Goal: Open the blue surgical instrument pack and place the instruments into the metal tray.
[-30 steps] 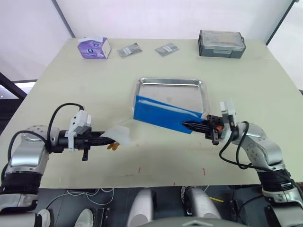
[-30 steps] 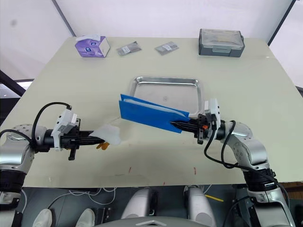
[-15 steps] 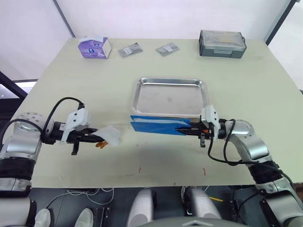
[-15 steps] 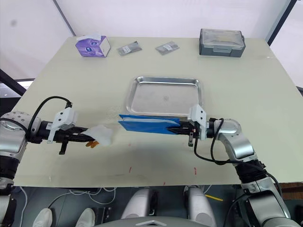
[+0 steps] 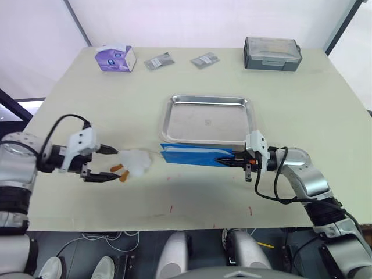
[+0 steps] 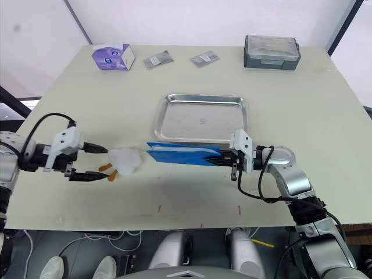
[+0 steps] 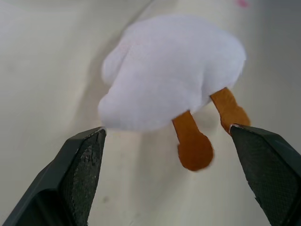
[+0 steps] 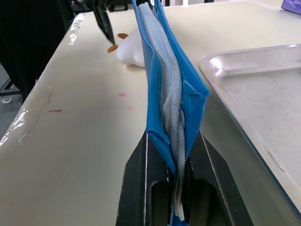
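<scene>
Blue surgical instrument pack (image 5: 195,156) stands on edge just before the near rim of the metal tray (image 5: 208,119), about mid-counter, and our right pincer (image 5: 225,160) is clamped on its right end; in the right wrist view we see the pale lining sandwiched between the blue sides.

We see a pale cream counter (image 5: 104,104) with white walls behind its far edge. Small red marks dot the counter near its front edge.

At the far left corner sits a purple tissue box (image 5: 115,58). Two small grey packets (image 5: 158,61) lie along the far edge, and a grey lidded box (image 5: 272,53) sits toward the far right corner.

Left of the pack lies a white pad (image 5: 135,161) with two orange tabs (image 7: 193,141) poking out. Our left pincer (image 5: 112,163) is spread wide just beside it, gripping nothing.
</scene>
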Action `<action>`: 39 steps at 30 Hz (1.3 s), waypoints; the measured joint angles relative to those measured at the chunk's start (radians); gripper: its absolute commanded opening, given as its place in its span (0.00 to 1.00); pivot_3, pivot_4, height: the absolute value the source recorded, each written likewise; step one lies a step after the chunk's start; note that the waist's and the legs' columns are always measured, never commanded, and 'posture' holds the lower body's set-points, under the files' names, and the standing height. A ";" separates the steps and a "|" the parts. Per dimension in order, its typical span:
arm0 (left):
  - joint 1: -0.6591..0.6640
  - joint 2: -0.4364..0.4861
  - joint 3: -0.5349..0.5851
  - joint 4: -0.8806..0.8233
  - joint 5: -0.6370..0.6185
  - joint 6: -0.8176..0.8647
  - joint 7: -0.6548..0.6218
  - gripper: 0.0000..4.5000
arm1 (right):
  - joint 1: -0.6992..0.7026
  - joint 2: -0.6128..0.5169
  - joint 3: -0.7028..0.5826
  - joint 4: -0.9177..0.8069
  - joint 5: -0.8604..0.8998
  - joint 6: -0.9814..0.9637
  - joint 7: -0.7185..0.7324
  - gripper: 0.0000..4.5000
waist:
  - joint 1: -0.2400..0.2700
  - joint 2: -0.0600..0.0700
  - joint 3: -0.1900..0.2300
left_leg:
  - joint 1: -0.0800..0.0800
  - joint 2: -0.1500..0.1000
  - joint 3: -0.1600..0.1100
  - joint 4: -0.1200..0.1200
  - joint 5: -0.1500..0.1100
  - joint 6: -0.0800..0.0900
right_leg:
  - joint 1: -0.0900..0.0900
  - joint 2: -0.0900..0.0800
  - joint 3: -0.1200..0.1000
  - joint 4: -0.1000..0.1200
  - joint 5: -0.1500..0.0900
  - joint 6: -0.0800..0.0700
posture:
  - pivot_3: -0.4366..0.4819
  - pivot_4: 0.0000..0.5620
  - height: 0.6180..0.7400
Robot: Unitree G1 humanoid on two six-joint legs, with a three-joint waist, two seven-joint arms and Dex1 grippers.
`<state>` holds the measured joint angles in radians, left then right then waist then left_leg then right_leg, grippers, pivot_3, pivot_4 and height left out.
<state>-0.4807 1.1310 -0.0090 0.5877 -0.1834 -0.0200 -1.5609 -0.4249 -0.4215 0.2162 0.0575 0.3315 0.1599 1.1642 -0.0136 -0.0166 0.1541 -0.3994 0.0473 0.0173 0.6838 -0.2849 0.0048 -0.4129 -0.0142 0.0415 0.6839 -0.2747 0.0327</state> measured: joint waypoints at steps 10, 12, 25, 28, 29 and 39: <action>-0.020 0.026 0.000 0.002 -0.136 0.064 -0.006 0.99 | 0.005 -0.003 -0.008 0.000 0.010 0.000 0.005 0.00 | 0.000 -0.001 0.001 | 0.000 0.000 0.000 0.000 0.000 0.000 | 0.000 0.000 0.000 0.000 0.000 0.000 | 0.48 0.27 0.93; -0.021 0.021 0.006 -0.035 -0.180 0.107 -0.008 0.99 | 0.006 -0.004 -0.011 0.000 0.010 0.000 0.005 0.00 | 0.000 -0.001 0.001 | 0.000 0.000 0.000 0.000 0.000 0.000 | 0.000 0.000 0.000 0.000 0.000 0.000 | 0.48 0.27 0.93; 0.007 -0.079 0.052 -0.192 -0.251 0.235 0.009 0.99 | 0.007 -0.003 -0.011 -0.001 0.010 -0.001 0.006 0.00 | -0.001 -0.001 0.001 | 0.000 0.000 0.000 0.000 0.000 0.000 | 0.000 0.000 0.000 0.000 0.000 0.000 | 0.48 0.27 0.93; 0.003 -0.117 0.061 -0.202 -0.251 0.228 0.031 0.99 | 0.009 -0.005 -0.011 -0.001 0.011 -0.001 0.008 0.00 | 0.000 -0.001 0.001 | 0.000 0.000 0.000 0.000 0.000 0.000 | 0.000 0.000 0.000 0.000 0.000 0.000 | 0.48 0.27 0.93; -0.001 -0.139 0.062 -0.211 -0.252 0.231 0.041 0.99 | 0.009 -0.005 -0.011 -0.001 0.011 -0.002 0.010 0.00 | 0.001 -0.001 0.001 | 0.000 0.000 0.000 0.000 0.000 0.000 | 0.000 0.000 0.000 0.000 0.000 0.000 | 0.48 0.27 0.93; -0.056 -0.313 0.072 -0.265 -0.256 0.245 0.130 0.99 | 0.012 -0.008 -0.010 -0.001 0.005 -0.014 0.028 0.00 | -0.003 -0.001 0.001 | 0.000 0.000 -0.001 0.001 0.000 0.000 | 0.000 0.000 0.000 0.002 0.000 0.000 | 0.48 0.27 0.93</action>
<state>-0.5369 0.8179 0.0628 0.3227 -0.4391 0.2254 -1.4310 -0.4133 -0.4299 0.2062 0.0564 0.3360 0.1457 1.1917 -0.0167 -0.0177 0.1549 -0.3992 0.0471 0.0164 0.6844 -0.2848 0.0047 -0.4130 -0.0142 0.0416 0.6861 -0.2746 0.0326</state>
